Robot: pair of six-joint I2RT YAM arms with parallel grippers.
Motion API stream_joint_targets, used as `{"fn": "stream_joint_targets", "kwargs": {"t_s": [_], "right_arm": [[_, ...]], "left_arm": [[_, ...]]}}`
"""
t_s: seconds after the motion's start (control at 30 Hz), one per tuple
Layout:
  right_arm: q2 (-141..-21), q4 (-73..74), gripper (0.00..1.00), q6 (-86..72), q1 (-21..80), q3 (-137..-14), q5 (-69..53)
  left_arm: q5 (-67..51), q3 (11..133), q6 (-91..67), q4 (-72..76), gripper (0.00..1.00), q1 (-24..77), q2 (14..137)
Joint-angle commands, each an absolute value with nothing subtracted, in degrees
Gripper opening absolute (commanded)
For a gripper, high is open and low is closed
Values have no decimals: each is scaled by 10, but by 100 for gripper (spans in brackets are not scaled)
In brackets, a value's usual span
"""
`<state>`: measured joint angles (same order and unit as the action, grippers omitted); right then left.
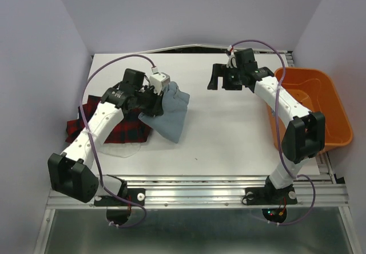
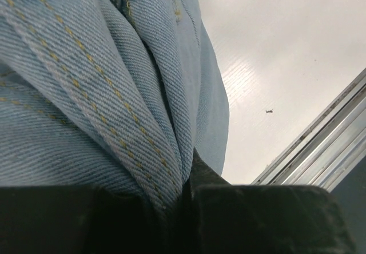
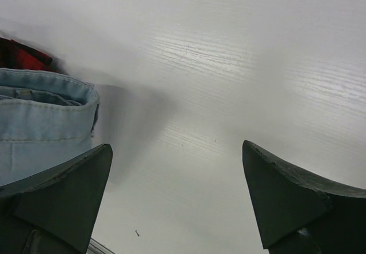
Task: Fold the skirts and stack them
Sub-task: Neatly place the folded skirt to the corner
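Observation:
The light blue denim skirt (image 1: 171,114) hangs bunched left of the table's middle, and my left gripper (image 1: 150,100) is shut on its upper edge. In the left wrist view the denim (image 2: 103,82) fills most of the picture, with a stitched fold pinched in the left gripper (image 2: 186,190). The red-and-black plaid skirt (image 1: 123,129) lies at the left under the left arm. A thin white skirt (image 1: 123,149) peeks out below it. My right gripper (image 1: 220,78) is open and empty over bare table at the back, to the right of the denim (image 3: 40,122). In its own view the right gripper (image 3: 177,177) holds nothing.
An orange plastic tub (image 1: 320,91) stands at the table's right edge beside the right arm. The white table (image 1: 229,134) ends in a metal rail (image 1: 229,184) at the front. Grey walls close in the left, back and right sides.

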<state>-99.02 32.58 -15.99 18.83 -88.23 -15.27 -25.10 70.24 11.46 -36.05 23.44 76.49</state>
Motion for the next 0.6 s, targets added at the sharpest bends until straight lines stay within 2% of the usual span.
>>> {"fn": "stream_joint_targets", "kwargs": {"t_s": [0.0,0.27,0.57], "right_arm": [[-988,318,100,-154,192,-893,-163],[-1012,324,100,-158,192,-905,-181],[-1028,324,100,-166,192,-905,-194]], "left_arm": [[-296,757,163,-392,0,186,722],[-326,823,216,-475,0,102,713],[-359,824,318,-545,0,-63,707]]}}
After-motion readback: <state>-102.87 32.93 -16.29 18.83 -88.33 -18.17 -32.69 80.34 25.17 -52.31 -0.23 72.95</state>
